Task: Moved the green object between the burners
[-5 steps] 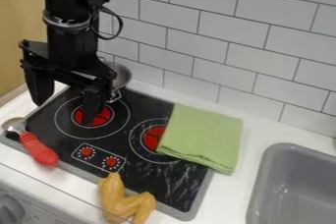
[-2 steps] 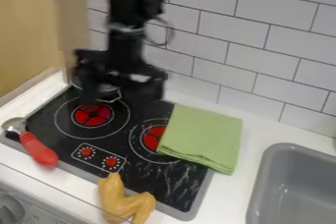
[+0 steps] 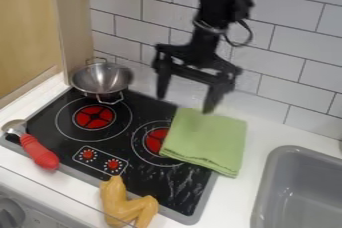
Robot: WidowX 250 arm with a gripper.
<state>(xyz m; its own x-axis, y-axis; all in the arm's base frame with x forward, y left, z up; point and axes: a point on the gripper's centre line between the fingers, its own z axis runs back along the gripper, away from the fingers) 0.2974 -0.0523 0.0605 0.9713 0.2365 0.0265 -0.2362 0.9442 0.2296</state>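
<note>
Green cloth [image 3: 206, 142], folded, lying part on stove [image 3: 175, 184], part on counter [image 3: 230, 197]; grasp to be made.
Near hem slants down rightward; sides run wallward. Outline near square, no clear long axis. Left side overlaps right burner [image 3: 152, 141]. Judged: centre claw over cloth, pinch all layers, lift clear, lower short of left burner [image 3: 94, 117]. Beyond: gripper [image 3: 186, 103] at far edge, height uncertain, fingers spread wide, holding nothing.

Two burners [image 3: 94, 116], two red knobs [image 3: 88, 154], one pan [image 3: 101, 78], cloth [image 3: 205, 141], utensil [image 3: 39, 152] and sink [image 3: 300, 187].
</note>
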